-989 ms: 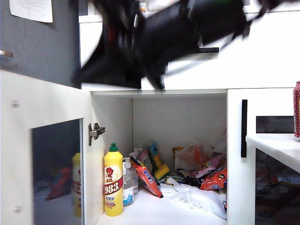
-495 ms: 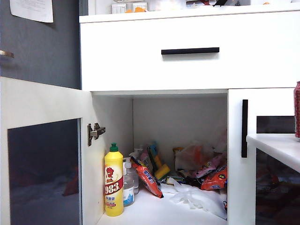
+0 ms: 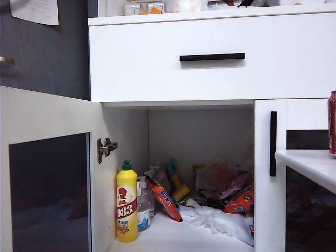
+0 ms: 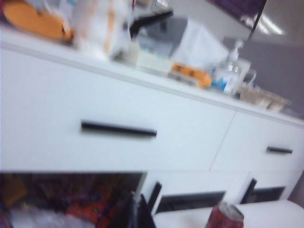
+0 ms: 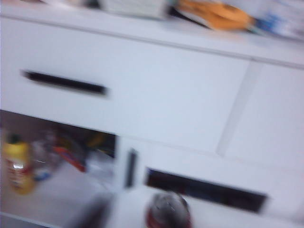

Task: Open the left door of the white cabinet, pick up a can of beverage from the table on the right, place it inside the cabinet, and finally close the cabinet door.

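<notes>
Red can of beverage [image 4: 225,217] stands beside the clenched left tool [image 4: 135,213]; right tool's partly open.

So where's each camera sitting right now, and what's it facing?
Exterior: low, facing the cabinet, its open left door and the can on the table; no arm shows.
Left wrist: higher, facing the drawer; shut left gripper near the can.
Right wrist: blurred, over the can; right gripper just a smear.
All three share the drawer handle and can.
</notes>
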`<state>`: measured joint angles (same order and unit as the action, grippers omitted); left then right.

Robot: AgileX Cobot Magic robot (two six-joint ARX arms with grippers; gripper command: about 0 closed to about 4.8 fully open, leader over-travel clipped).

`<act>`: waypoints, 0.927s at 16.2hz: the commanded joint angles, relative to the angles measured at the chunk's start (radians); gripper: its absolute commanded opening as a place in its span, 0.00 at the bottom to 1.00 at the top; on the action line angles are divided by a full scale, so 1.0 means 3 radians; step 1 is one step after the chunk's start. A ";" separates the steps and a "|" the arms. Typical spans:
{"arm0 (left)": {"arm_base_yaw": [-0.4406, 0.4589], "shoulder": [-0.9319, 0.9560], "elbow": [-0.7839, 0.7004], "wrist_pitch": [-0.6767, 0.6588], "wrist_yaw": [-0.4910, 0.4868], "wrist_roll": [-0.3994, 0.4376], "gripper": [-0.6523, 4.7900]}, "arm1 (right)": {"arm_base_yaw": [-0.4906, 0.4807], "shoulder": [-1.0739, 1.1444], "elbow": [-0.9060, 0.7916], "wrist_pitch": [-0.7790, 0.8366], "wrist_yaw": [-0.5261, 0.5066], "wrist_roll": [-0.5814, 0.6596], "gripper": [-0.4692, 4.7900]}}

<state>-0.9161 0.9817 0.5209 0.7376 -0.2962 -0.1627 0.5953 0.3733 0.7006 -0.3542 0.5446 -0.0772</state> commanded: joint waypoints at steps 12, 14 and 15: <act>0.0004 0.0364 0.0009 -0.0042 0.0006 -0.0244 0.11 | -0.1010 0.1077 -0.1698 0.2581 -0.0275 0.0258 0.91; 0.0004 0.0365 0.0009 -0.0111 0.0004 -0.0244 0.11 | -0.1383 0.1432 -0.1698 0.2989 -0.0744 0.0259 0.95; 0.0004 0.0365 0.0009 -0.0114 0.0003 -0.0243 0.11 | -0.1508 0.1602 -0.1696 0.3180 -0.0898 0.0259 1.00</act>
<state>-0.9157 1.0935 0.5213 0.6964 -0.2962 -0.2394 0.1593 0.8288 0.1886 0.5262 0.3264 -0.0036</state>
